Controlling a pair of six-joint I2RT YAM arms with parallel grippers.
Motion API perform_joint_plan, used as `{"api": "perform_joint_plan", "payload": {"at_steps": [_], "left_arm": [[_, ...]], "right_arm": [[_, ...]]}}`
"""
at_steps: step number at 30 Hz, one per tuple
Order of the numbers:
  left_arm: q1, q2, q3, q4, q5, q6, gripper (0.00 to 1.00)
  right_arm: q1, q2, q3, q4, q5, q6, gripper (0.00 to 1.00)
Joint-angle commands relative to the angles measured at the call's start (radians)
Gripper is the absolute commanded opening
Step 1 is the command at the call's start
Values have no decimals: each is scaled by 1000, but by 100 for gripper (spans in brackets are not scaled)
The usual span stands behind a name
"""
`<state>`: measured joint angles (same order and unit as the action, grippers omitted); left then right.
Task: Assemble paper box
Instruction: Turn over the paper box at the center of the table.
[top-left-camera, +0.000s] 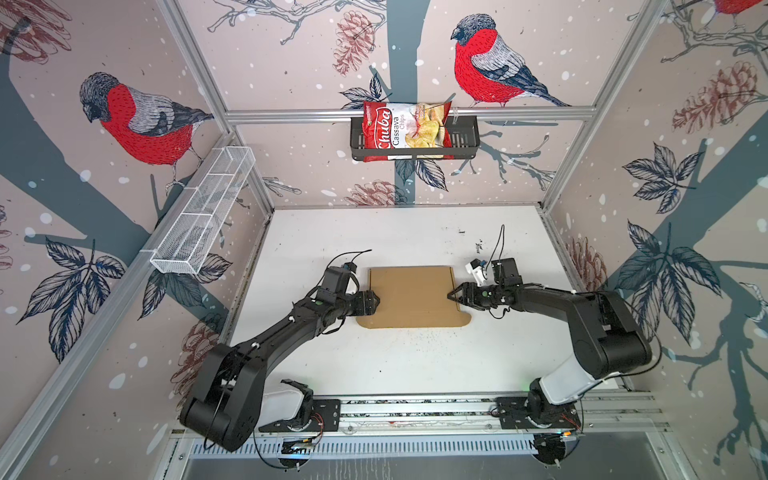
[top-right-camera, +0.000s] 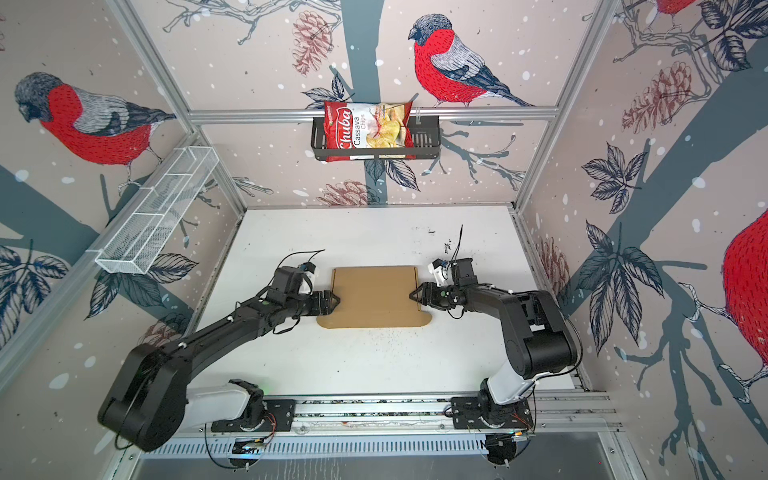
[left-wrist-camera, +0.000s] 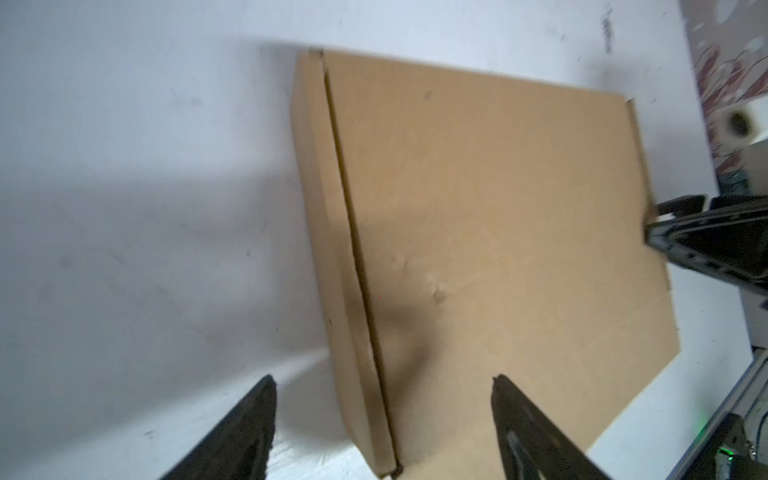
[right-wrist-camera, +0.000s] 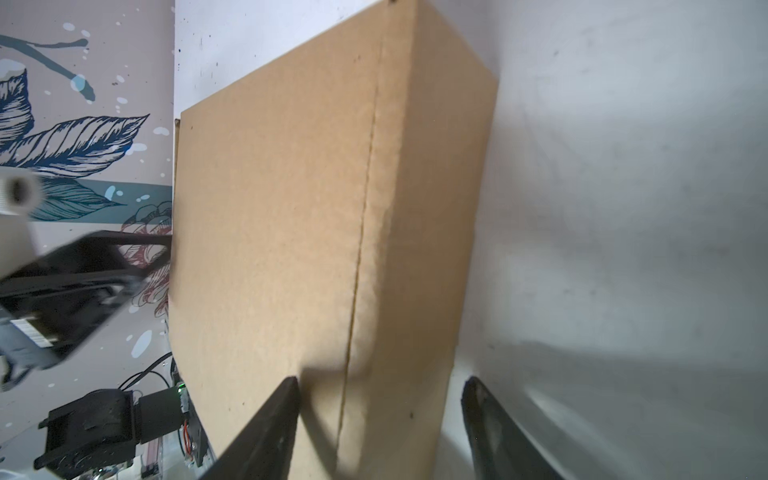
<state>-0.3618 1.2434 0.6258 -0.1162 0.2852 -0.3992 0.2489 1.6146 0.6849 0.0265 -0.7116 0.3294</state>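
Midway across the white worktop (top-left-camera: 415, 365), the paper box (top-left-camera: 411, 296) lay flat and shallow as I watched from the remote station, its lid down and its long axis running side to side between the two arms. A flap (top-left-camera: 415, 325) with rounded corners stuck out flat from the edge facing the robot's base, which I judged to be the part not yet folded home. My left claw (top-left-camera: 375, 300) sat at the box's left short end, jaws spread wide with nothing in them; in the left wrist view one finger hung over bare worktop and one over the lid, the side wall between them. My right claw (top-left-camera: 450, 296) met the opposite short end, jaws parted astride that wall, one finger at the lid and one just beside the wall's foot, clamping nothing that I could see. Each arm stood about equally near its own end, so the box lay straight ahead of both claws. I reckoned the flap called for a reach around toward the near edge.
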Motion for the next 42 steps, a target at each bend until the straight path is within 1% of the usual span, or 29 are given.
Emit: {"api": "perform_joint_plan", "payload": {"at_steps": [1, 4, 7, 9, 11, 12, 15, 17, 19, 23, 25, 28, 32, 37, 39, 42], "left_arm": [[65, -41, -4, -10, 47, 72, 91], [122, 5, -16, 60, 201, 106, 92], [148, 114, 30, 65, 302, 122, 91], [164, 197, 62, 77, 394, 129, 90], [167, 290, 87, 98, 476, 114, 83], [167, 321, 89, 114, 498, 103, 80], [167, 388, 83, 146, 523, 97, 75], [167, 419, 77, 161, 536, 88, 74], [167, 433, 71, 182, 558, 72, 75], [167, 448, 40, 252, 598, 20, 78], [168, 468, 29, 279, 616, 5, 78], [179, 491, 15, 310, 614, -13, 76], [197, 502, -14, 401, 638, -65, 76], [201, 506, -14, 424, 638, -82, 76], [202, 504, -14, 433, 635, -89, 76], [202, 475, -17, 422, 601, -84, 77]], "right_arm": [[-6, 8, 14, -32, 6, -35, 64], [-9, 19, 30, -28, -24, -36, 67], [-10, 23, 46, -17, -50, -22, 70], [-10, 29, 55, -9, -66, -18, 71], [-11, 45, 63, -6, -81, -14, 72], [-12, 53, 65, -4, -86, -12, 72], [-11, 83, 70, 3, -103, -7, 73], [-11, 106, 76, -5, -95, -5, 73], [-8, 124, 75, 6, -123, 3, 74], [15, 132, 67, 54, -199, 44, 75], [23, 121, 62, 85, -250, 76, 75], [11, 94, 38, 164, -333, 155, 76], [9, 39, 42, 183, -430, 203, 78], [3, -21, 35, 236, -462, 293, 77], [4, -23, 50, 213, -456, 294, 75], [-3, -11, 87, 102, -420, 258, 69]]}}
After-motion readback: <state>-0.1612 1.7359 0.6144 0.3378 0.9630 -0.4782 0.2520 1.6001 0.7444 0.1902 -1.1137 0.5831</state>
